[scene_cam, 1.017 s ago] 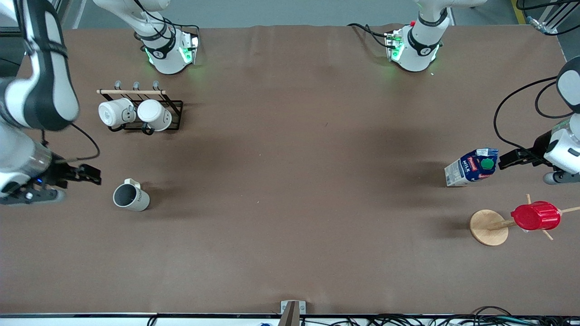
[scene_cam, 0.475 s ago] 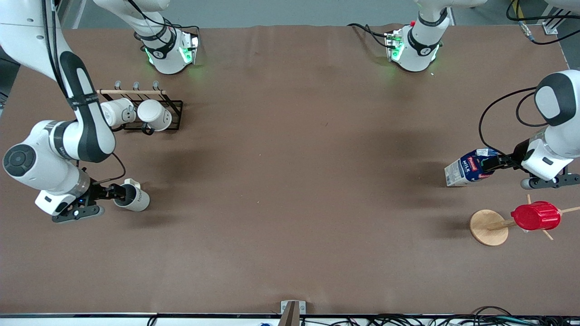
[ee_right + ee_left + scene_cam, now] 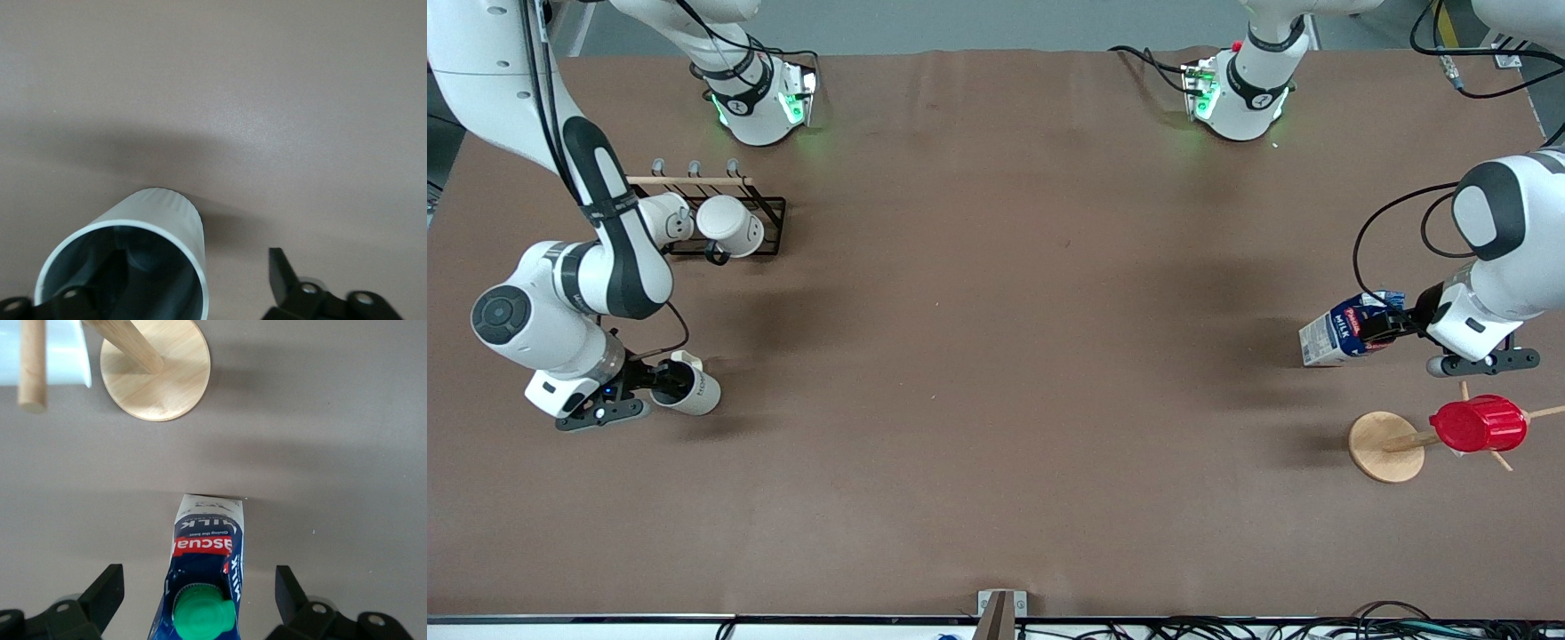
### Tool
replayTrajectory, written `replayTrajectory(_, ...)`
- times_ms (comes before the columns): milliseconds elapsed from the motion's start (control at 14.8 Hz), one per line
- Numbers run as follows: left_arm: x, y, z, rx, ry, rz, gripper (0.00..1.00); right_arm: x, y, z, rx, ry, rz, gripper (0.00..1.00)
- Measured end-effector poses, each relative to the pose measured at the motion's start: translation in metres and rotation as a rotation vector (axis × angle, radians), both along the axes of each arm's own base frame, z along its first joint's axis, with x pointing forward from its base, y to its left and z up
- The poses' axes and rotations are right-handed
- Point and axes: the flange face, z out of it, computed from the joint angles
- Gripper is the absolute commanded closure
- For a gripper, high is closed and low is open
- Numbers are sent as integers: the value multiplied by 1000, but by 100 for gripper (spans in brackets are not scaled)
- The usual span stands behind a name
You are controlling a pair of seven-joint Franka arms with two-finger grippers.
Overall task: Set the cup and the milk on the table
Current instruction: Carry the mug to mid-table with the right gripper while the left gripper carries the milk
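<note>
Both arms are at the grasping step, each lined up on its own object near opposite ends of the table (image 3: 996,498). The cup (image 3: 690,389) stands upright on the brown sheet close to the edge at the right arm's end, nearer the front camera than the wire rack (image 3: 720,222) with its two white mugs. The right gripper (image 3: 660,379) is at the cup's rim; in the right wrist view one finger seems to sit inside the grey bore while the other finger (image 3: 283,273) stands clear outside the wall, so the jaws are apart and not yet pinching, though the inner finger is hard to make out. The milk (image 3: 1347,331) stands near the edge at the left arm's end, farther from the front camera than the wooden stand (image 3: 1385,446) carrying the red cup (image 3: 1478,424). The left gripper (image 3: 1385,327) straddles the carton's gable, its fingers (image 3: 107,590) spread wide with clear gaps on both sides of the green cap (image 3: 200,618). Next, I judge, each gripper must close squarely: the right on the cup wall, the left gently, since thin card may buckle.
</note>
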Motion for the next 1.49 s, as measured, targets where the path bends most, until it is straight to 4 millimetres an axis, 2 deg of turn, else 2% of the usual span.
replayTrajectory(68,-1,-1,-3,0,4,-1,0,0,0,-3,0,1,0,91)
replayTrajectory(136,-2,-1,-5,-1,7,-1,1,0,0,-5,0,3,0,100)
replayTrajectory(407,-4,-6,-9,-2,14,-9,8,-1,0,-5,2,10,-3,100)
replayTrajectory(542,-4,-9,-10,-2,17,-13,14,1,0,4,6,46,-21,100)
replayTrajectory(678,-5,-8,-11,-2,19,-13,16,8,8,38,13,91,-39,100)
replayTrajectory(814,-6,-8,-11,-3,20,-11,16,17,36,90,18,121,-61,100)
replayTrajectory(949,-6,-6,-12,-3,21,-9,18,23,93,133,29,114,-110,100)
replayTrajectory(1085,-7,-5,-11,-3,20,-7,29,21,177,150,46,86,-161,100)
replayTrajectory(1220,-7,-4,-10,-3,19,-5,48,6,260,142,39,75,-197,100)
replayTrajectory(1288,-9,-4,-9,-4,20,-4,58,-1,293,131,44,79,-210,99)
replayTrajectory(1492,-14,-4,-10,-7,26,-3,83,-11,369,99,83,106,-253,99)
